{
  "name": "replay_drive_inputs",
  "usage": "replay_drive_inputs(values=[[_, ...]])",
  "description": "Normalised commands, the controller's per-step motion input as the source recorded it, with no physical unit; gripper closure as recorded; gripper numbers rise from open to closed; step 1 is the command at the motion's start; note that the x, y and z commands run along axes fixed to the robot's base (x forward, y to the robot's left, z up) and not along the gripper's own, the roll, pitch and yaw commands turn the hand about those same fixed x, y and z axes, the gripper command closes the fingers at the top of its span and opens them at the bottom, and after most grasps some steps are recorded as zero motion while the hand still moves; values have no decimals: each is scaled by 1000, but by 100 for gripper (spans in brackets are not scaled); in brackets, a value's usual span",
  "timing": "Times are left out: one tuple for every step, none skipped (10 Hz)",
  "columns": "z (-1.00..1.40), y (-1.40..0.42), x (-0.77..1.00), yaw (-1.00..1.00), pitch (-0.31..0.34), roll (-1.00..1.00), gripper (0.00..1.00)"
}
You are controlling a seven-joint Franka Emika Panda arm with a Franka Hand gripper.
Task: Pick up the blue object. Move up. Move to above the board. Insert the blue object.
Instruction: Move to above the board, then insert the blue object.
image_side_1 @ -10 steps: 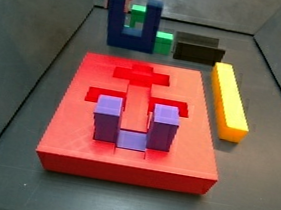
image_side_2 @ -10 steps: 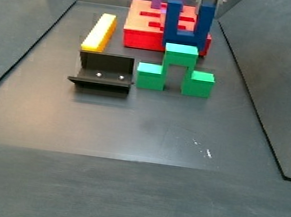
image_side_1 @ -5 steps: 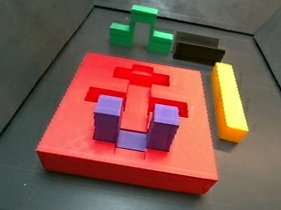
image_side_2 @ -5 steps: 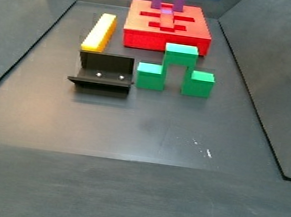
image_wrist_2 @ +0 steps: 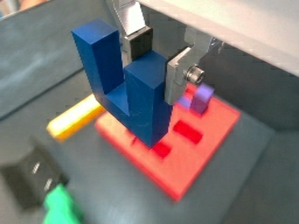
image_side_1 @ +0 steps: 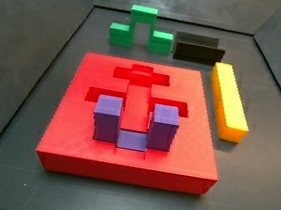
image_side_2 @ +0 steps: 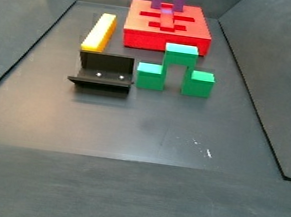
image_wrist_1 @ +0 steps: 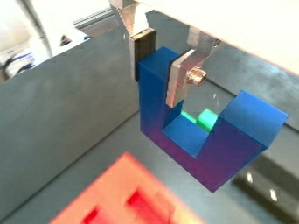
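Observation:
My gripper point(image_wrist_1: 160, 61) is shut on one prong of the dark blue U-shaped object point(image_wrist_1: 211, 140) and holds it high in the air; it shows in both wrist views, the object also in a wrist view point(image_wrist_2: 135, 92). The silver fingers point(image_wrist_2: 177, 77) clamp the prong from both sides. The red board point(image_side_1: 133, 126) lies on the floor with a purple U-shaped block point(image_side_1: 133, 123) standing in it; it also shows in a side view point(image_side_2: 170, 30) and under the held object in a wrist view point(image_wrist_2: 193, 153). The gripper and the blue object are out of both side views.
A long yellow bar point(image_side_1: 230, 100) lies beside the board, also in a side view point(image_side_2: 100, 31). Green blocks point(image_side_2: 177, 69) and the dark fixture point(image_side_2: 105, 72) stand on the floor, also in a side view point(image_side_1: 140, 29). Grey walls enclose the floor.
The gripper has lifted the blue object from beside the green blocks up out of both side views.

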Motion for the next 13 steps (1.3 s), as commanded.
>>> replay_drive_inputs(values=[[344, -1400, 898, -20, 234, 37, 100], [167, -583, 401, -9, 216, 77, 100], [107, -360, 252, 3, 177, 81, 100], [65, -176, 112, 4, 85, 31, 100], [0, 0, 0, 0, 0, 4, 100], [-34, 0, 0, 0, 0, 13, 100], [-489, 480, -191, 360, -114, -11, 100], [-569, 634, -283, 391, -150, -111, 100], [-606, 600, -311, 389, -166, -31, 100], [-586, 274, -254, 191, -169, -9, 100], [-9, -40, 0, 0, 0, 0, 100], [-426, -163, -140, 0, -87, 20, 100], [-483, -114, -211, -37, -107, 16, 100]])
